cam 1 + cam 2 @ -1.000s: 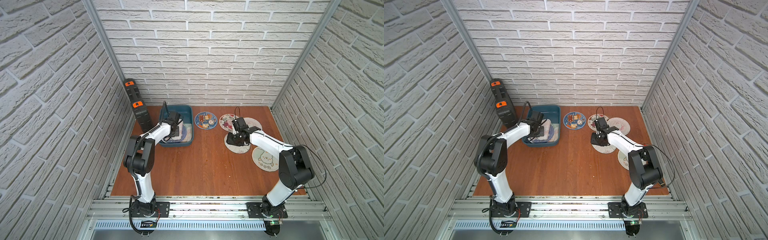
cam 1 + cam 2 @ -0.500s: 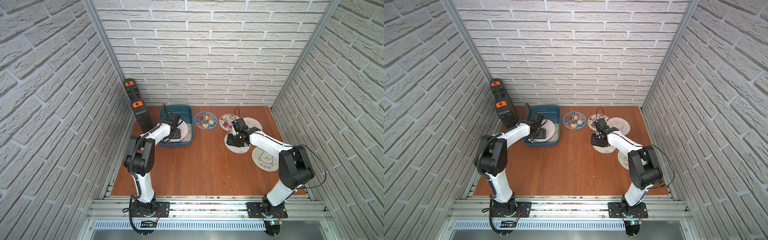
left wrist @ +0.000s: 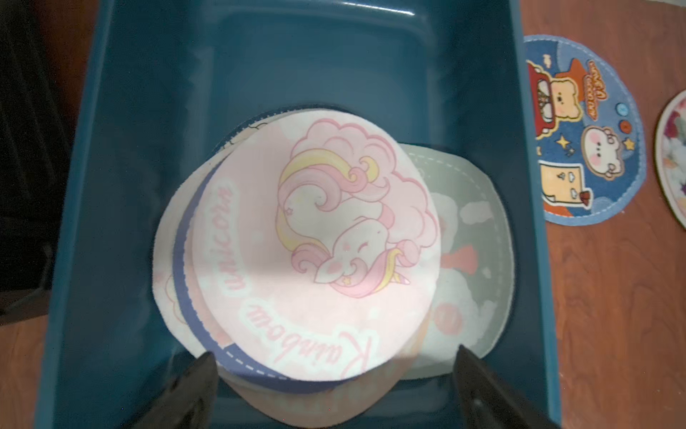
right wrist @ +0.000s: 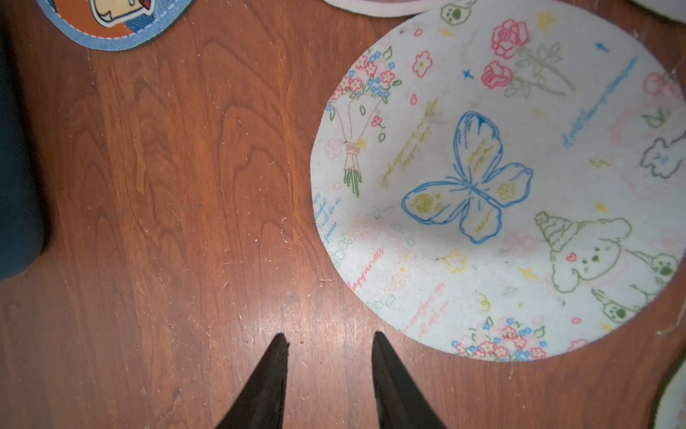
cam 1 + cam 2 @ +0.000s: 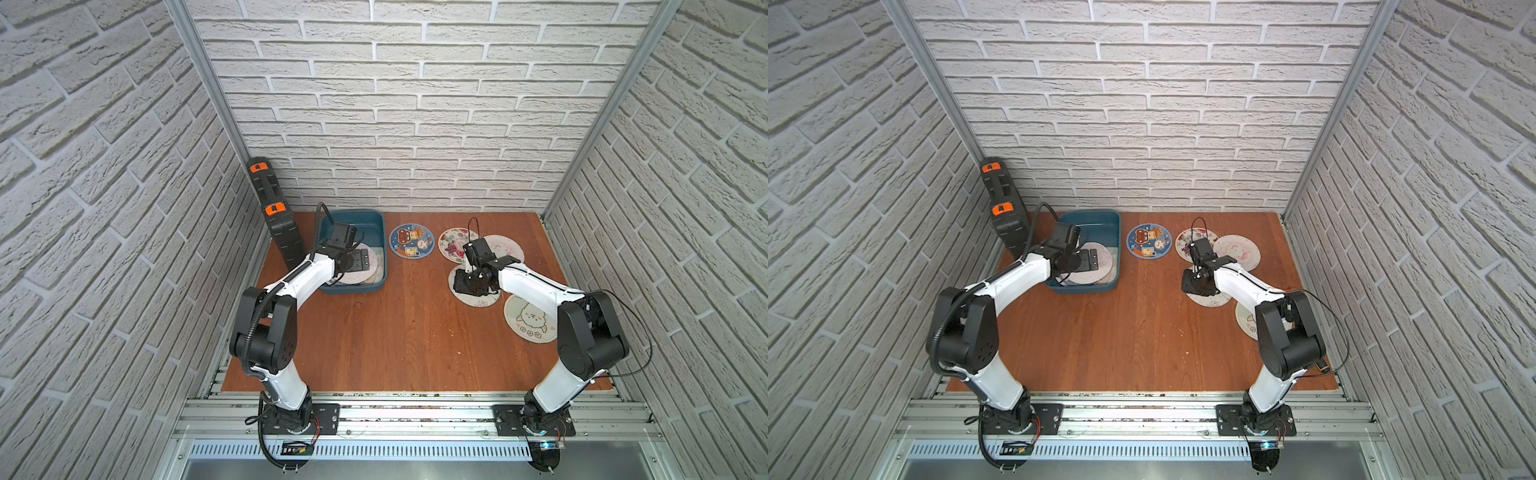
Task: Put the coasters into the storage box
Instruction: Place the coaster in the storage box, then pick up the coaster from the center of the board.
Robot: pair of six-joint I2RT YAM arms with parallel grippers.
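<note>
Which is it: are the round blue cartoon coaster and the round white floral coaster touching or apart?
Apart. The left wrist view shows a strip of wooden tabletop between the round blue cartoon coaster and the round white floral coaster.

walls: white-grey faux brick on three sides; back wall (image 5: 399, 104) upper centre, side walls (image 5: 83, 208) down the left and right edges
corner posts: bare aluminium (image 5: 208, 83), upper left and upper right
floor: reddish-brown wood board (image 5: 407, 332), centre, scuffed, few crumbs
front edge: aluminium rails (image 5: 415, 415), slotted grille (image 5: 395, 451) below, bottom of frame
light: even, soft glare on wood
</note>
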